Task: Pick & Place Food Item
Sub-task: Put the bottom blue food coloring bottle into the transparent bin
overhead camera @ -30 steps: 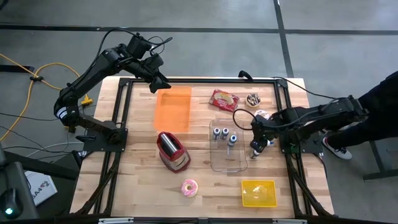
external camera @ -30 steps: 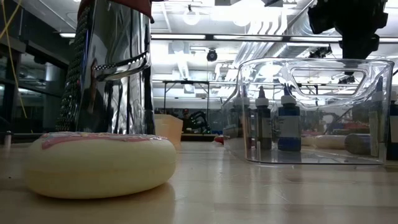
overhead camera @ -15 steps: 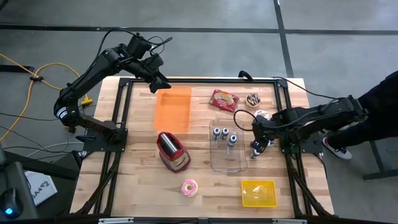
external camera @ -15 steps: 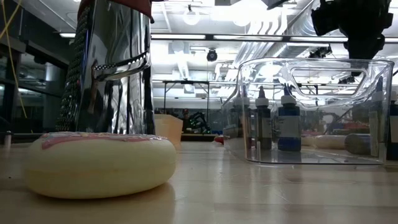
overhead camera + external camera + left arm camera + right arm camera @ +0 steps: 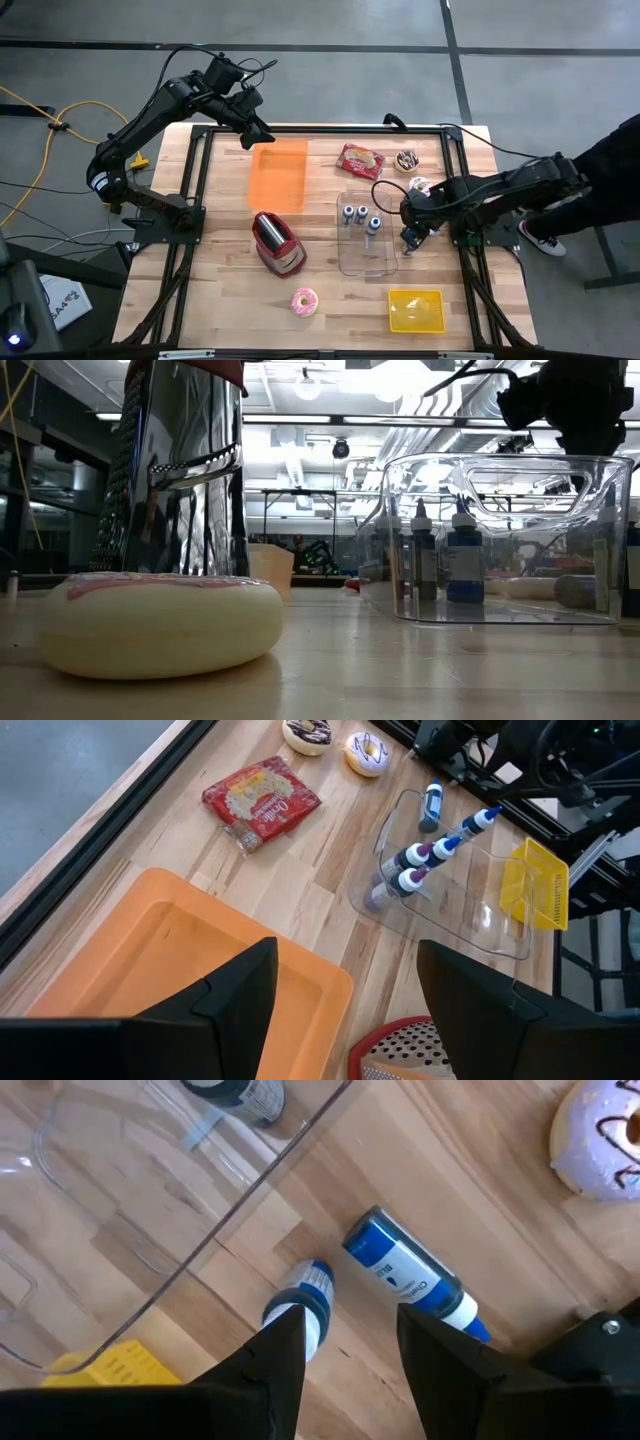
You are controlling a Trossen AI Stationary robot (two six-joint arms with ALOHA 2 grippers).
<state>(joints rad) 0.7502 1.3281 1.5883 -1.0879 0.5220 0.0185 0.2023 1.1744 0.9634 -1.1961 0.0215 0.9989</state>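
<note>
high view: right tool (image 5: 408, 238), parted and empty, is just beside clear bin (image 5: 366, 262).

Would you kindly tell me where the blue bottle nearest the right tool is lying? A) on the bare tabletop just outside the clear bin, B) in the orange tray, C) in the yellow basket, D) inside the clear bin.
A: the right wrist view shows the blue bottle lying on its side on the wooden tabletop, outside the clear bin wall.
</note>
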